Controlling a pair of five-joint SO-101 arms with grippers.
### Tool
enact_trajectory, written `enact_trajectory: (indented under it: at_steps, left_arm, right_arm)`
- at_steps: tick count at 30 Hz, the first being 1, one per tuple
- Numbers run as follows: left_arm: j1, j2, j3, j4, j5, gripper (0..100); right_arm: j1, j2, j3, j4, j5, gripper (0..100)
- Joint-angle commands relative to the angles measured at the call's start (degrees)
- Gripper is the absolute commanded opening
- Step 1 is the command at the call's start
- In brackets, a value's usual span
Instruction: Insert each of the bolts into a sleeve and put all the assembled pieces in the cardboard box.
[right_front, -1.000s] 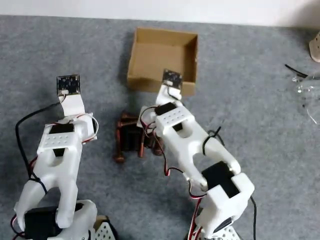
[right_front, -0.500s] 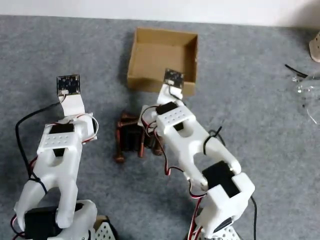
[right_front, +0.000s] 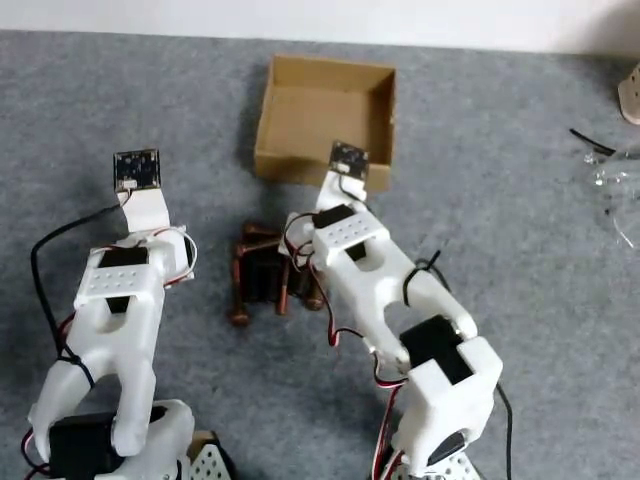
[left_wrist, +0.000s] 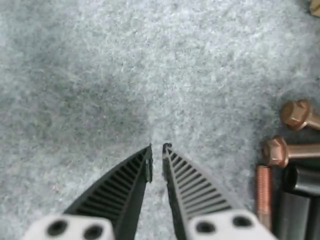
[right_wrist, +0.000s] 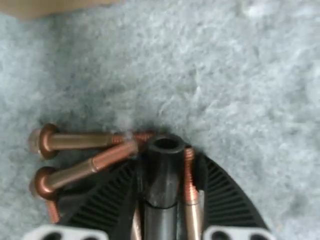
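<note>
The open cardboard box (right_front: 312, 168) stands at the back of the grey felt. In front of it lies a pile of copper bolts and black sleeves (right_front: 262, 280), with the right arm over its right side. My right gripper (right_wrist: 167, 159) is closing on a black sleeve (right_wrist: 164, 175), and a threaded bolt (right_wrist: 190, 192) is caught beside it between the fingers. Two more bolts (right_wrist: 75, 141) lie fanned out just beyond. My left gripper (left_wrist: 157, 150) hangs over bare felt left of the pile, slightly open with nothing in it. Bolt heads (left_wrist: 280, 150) and sleeves (left_wrist: 300, 197) lie to its side.
Clear plastic pieces with a black wire (right_front: 608, 175) lie at the far right of the table, and a pale object (right_front: 630, 95) sits at the right edge. Bare felt stretches to the left of the box and in front of the pile.
The right arm has shifted slightly, its gripper moving a little down into the pile. The left arm has not moved.
</note>
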Motion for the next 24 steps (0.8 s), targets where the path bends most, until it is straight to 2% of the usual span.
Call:
enact_trajectory:
  at_steps: [1, 4, 15, 20, 24]
  left_arm:
    - [0.0, 0.0, -0.3, -1.1, 0.2, 5]
    - [0.0, 0.0, -0.3, -1.1, 0.2, 5]
    - [0.0, 0.0, -0.3, -1.1, 0.2, 5]
    - [0.0, 0.0, -0.3, -1.1, 0.2, 5]
    - [0.0, 0.0, -0.4, -1.1, 0.2, 5]
  right_arm:
    - [0.7, 0.9, -0.4, -1.1, -0.4, 6.5]
    - [0.7, 0.9, -0.5, -1.1, -0.3, 0.1]
    - [3.1, 0.9, -7.8, 8.1, -0.3, 0.4]
    - [3.3, 0.9, -8.1, 8.6, -0.3, 0.5]
    - [6.2, 0.6, -9.0, 11.4, -0.3, 0.5]
